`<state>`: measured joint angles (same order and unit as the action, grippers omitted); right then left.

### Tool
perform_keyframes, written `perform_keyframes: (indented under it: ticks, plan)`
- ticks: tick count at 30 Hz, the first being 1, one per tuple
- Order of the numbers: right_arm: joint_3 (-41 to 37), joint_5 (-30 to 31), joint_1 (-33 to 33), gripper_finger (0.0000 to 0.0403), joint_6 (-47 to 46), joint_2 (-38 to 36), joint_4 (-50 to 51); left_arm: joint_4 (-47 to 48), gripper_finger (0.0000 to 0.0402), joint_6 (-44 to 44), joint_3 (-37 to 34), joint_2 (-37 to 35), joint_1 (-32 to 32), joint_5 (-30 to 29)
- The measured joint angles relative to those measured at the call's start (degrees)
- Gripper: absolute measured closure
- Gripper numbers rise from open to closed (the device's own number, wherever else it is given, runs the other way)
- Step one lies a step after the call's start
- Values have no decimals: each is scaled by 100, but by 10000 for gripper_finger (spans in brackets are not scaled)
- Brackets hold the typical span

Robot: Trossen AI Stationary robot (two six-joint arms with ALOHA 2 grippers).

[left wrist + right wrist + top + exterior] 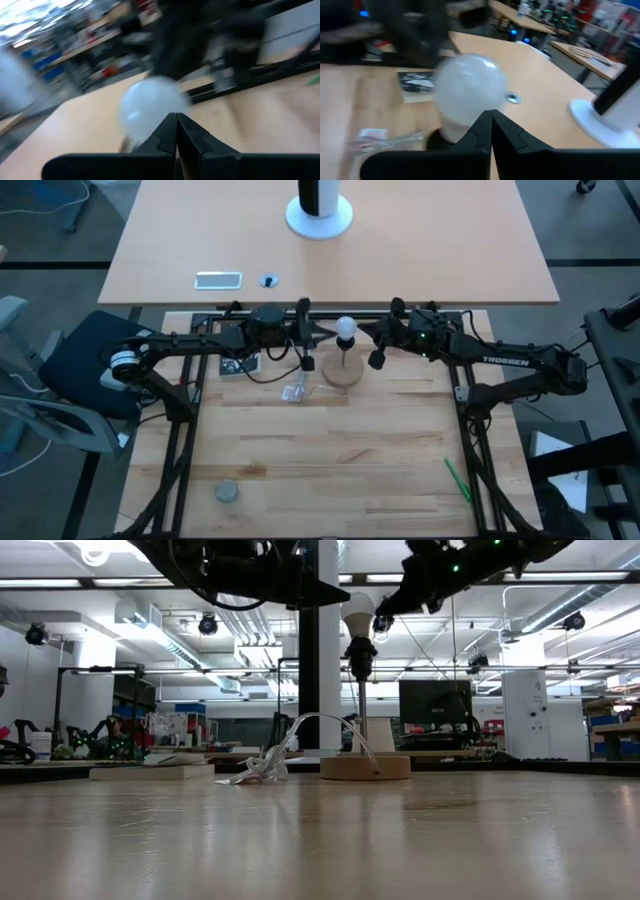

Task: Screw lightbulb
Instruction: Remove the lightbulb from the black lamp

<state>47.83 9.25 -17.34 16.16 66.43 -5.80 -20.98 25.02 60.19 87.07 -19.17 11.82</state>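
Both closed grippers flank the lightbulb point(346, 328), wooden base visible.

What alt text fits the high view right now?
The white lightbulb sits atop the socket stand on its round wooden base, with the left gripper and right gripper flanking it. A crumpled plastic wrapper lies nearby.

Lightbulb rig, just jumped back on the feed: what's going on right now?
The lightbulb sits upright in the black socket of the small stand with the round wooden base. Neither gripper holds it. The left gripper and right gripper flank the bulb, each with its fingers closed together on nothing. A crumpled clear plastic wrapper lies beside the base.
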Motion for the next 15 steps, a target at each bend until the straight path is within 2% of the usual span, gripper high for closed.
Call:
perform_keyframes:
  ticks: [2,5,11,15]
  plan:
    - [-16,102,5,403,15,21,68,-26,401,0,-1,10,22,161]
    - [-66,140,13,403,8,25,146,-101,401,-2,-1,2,5,36]
    - [-80,160,13,403,-48,-211,397,-74,401,0,-1,-1,10,-795]
    - [-83,-80,24,403,-61,-269,423,-87,401,44,-1,-1,-4,-1294]
